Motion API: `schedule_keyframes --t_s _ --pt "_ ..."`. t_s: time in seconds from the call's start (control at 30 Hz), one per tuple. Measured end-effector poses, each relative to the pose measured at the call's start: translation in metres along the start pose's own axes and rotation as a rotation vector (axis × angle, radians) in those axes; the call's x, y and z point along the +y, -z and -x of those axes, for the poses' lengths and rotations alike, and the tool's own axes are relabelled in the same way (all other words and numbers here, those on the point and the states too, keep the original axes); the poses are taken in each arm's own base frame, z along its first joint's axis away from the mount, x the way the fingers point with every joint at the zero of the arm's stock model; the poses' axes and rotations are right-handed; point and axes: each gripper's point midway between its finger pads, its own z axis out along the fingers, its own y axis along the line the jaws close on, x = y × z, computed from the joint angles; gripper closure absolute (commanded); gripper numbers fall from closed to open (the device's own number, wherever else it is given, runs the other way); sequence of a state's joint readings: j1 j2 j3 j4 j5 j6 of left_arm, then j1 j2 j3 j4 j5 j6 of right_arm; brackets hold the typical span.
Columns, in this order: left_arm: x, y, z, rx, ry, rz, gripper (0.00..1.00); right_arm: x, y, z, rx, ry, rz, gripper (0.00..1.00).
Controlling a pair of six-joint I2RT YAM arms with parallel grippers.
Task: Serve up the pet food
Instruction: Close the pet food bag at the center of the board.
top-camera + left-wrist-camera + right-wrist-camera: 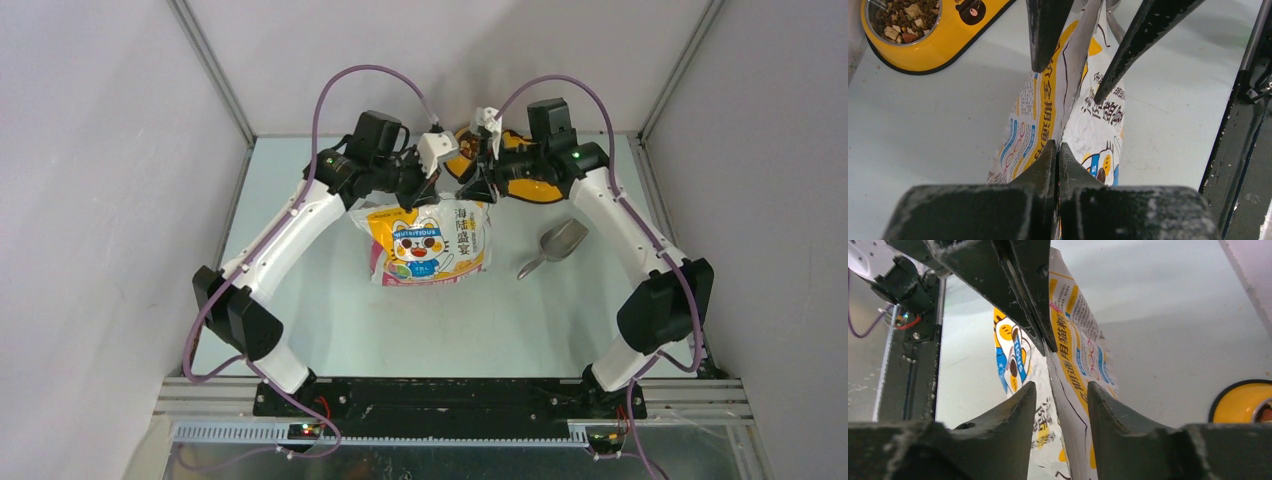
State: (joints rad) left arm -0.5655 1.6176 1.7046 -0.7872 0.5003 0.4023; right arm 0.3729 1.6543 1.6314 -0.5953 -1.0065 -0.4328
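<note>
Left gripper (pixel 1058 146) pinches the pet food bag (pixel 1033 115), right gripper (pixel 1062 386) gapes astride it, over pale white-walled table (pixel 400 330).

pet food bag (pixel 430 240) front: "海陆盛宴", banner "nutritious"; bag side: "全期通用猫粮".

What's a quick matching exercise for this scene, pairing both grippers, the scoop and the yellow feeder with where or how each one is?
1 left gripper
2 right gripper
3 scoop
4 yellow feeder

A lies beside the bag
B pinched shut on the bag's top
C holds kibble
D jaws apart astride the bag's edge

Pairs: 1-B, 2-D, 3-A, 4-C
</note>
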Motion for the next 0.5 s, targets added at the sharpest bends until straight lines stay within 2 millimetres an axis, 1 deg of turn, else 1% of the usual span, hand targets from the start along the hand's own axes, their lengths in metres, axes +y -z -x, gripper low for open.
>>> schedule_keyframes --t_s 0.07,0.13,0.23,0.3,0.33,0.37,0.4,0.43,0.47,0.5 --pt "0.001 0.000 0.000 -0.001 0.004 0.000 1.00 -0.001 0.000 -0.002 0.008 0.031 -0.004 0.46" --pt "0.000 0.000 0.000 -0.002 0.010 0.000 1.00 -0.003 -0.001 -0.007 0.027 0.075 -0.014 0.46" --pt "0.001 0.000 0.000 -0.002 0.015 -0.001 1.00 0.000 -0.003 -0.022 0.073 0.127 -0.021 0.46" --pt "0.001 0.000 0.000 -0.005 0.021 -0.001 1.00 -0.001 -0.004 -0.029 0.097 0.159 -0.030 0.50" --pt "0.001 0.000 0.000 -0.006 0.024 -0.001 1.00 -0.002 -0.003 -0.033 0.107 0.173 -0.039 0.56" --pt "0.001 0.000 0.000 -0.007 0.031 -0.002 1.00 -0.003 -0.002 -0.036 0.116 0.187 -0.049 0.59" --pt "0.001 0.000 0.000 -0.007 0.034 -0.003 1.00 -0.005 -0.001 -0.038 0.122 0.197 -0.059 0.69" --pt "0.001 0.000 0.000 -0.007 0.041 -0.003 1.00 -0.007 0.000 -0.039 0.126 0.204 -0.071 0.76" --pt "0.002 0.000 0.000 -0.009 0.044 -0.004 1.00 -0.010 0.002 -0.040 0.128 0.209 -0.082 0.87" --pt "0.002 -0.001 0.000 -0.011 0.050 -0.002 1.00 -0.013 0.003 -0.040 0.126 0.211 -0.090 0.95"
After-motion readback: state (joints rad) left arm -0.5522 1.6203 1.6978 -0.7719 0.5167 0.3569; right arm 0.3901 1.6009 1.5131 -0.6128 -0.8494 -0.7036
